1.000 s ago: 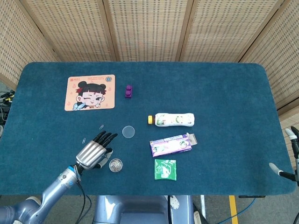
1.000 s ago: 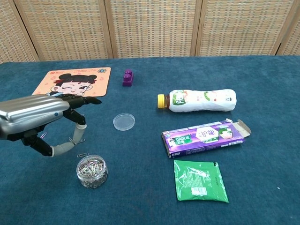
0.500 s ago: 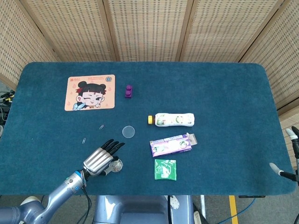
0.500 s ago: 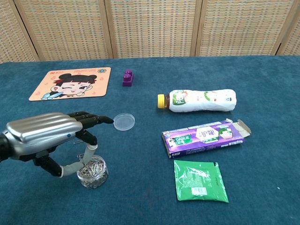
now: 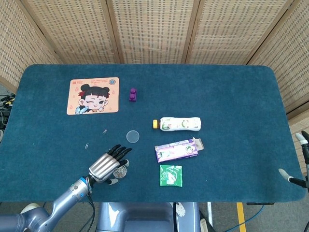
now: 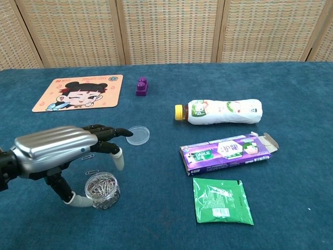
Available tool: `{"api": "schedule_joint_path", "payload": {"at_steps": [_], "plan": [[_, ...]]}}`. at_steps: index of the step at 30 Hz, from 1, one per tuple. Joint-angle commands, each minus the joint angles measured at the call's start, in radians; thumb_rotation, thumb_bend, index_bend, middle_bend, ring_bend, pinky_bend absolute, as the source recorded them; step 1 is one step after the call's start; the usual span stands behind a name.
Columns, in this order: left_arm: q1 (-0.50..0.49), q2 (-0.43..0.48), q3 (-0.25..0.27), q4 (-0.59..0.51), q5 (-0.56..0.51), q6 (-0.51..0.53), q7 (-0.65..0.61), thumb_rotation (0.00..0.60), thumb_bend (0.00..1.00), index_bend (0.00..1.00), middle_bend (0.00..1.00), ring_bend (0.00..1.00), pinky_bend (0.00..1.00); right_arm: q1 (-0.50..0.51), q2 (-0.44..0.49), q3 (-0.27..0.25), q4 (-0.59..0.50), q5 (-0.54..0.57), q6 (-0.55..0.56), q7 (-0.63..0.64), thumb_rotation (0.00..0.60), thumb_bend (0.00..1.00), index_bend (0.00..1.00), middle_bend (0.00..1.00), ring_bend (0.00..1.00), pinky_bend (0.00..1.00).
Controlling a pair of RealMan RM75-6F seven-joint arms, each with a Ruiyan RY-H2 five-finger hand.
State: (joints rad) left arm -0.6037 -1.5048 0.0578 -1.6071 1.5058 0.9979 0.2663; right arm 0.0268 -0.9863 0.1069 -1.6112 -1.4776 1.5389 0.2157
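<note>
Chest view puts the left hand (image 6: pixel 57 156) low at the near left, fingers spread and hooked over the small clear jar of paper clips (image 6: pixel 102 190), thumb curving down to the jar's near-left side and the other fingers arched above its open top; nothing is gripped yet, and I cannot tell whether any fingertip actually touches the rim. That jar sits at the near-left part of the blue table (image 6: pixel 291 104), just beside and under the hand. It looks light, stiff and smooth-sided, so it would likely slip under a loose pinch and spill its clips if tipped; the sides, taken thumb against fingers and kept upright, seem the safest hold. A loose paper clip (image 6: pixel 92 172) lies just beyond the jar, partly under the hand, and a second one (image 6: pixel 86 157) a little farther back. Beyond the jar, near the outstretched fingertips, lies a clear round lid (image 6: pixel 138 135), flat on the cloth and apart from the jar. To the jar's right lies a green sachet (image 6: pixel 222 200), with a purple carton (image 6: pixel 227 152) behind it, one flap open, and a white bottle (image 6: pixel 221 112) on its side farther back. Farthest from the jar are the purple block (image 6: pixel 141 86) and the cartoon mat (image 6: pixel 79 92). None of these crowds the jar. The right hand appears only at the far right edge of the head view.
</note>
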Motion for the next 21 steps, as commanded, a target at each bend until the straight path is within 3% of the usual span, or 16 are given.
{"api": "schedule_joint_path", "payload": {"at_steps": [1, 7, 12, 21], "plan": [[-0.001, 0.006, -0.004, 0.000, 0.016, 0.011, -0.029, 0.600, 0.15, 0.29, 0.00, 0.00, 0.00, 0.000, 0.000, 0.000, 0.000, -0.001, 0.001, -0.001, 0.600, 0.00, 0.00, 0.00, 0.00, 0.00], [0.006, 0.051, -0.031, -0.012, 0.036, 0.062, -0.092, 0.600, 0.15, 0.32, 0.00, 0.00, 0.00, -0.001, 0.001, 0.000, -0.002, -0.001, 0.002, 0.001, 0.600, 0.00, 0.00, 0.00, 0.00, 0.00], [0.016, 0.109, -0.066, 0.027, -0.010, 0.081, -0.120, 0.600, 0.15, 0.35, 0.00, 0.00, 0.00, -0.001, 0.001, -0.001, -0.002, -0.003, 0.003, 0.001, 0.600, 0.00, 0.00, 0.00, 0.00, 0.00], [0.011, 0.068, -0.084, 0.319, -0.114, -0.025, -0.246, 0.600, 0.22, 0.48, 0.00, 0.00, 0.00, 0.001, -0.002, -0.002, -0.009, -0.004, 0.001, -0.014, 0.600, 0.00, 0.00, 0.00, 0.00, 0.00]]}}
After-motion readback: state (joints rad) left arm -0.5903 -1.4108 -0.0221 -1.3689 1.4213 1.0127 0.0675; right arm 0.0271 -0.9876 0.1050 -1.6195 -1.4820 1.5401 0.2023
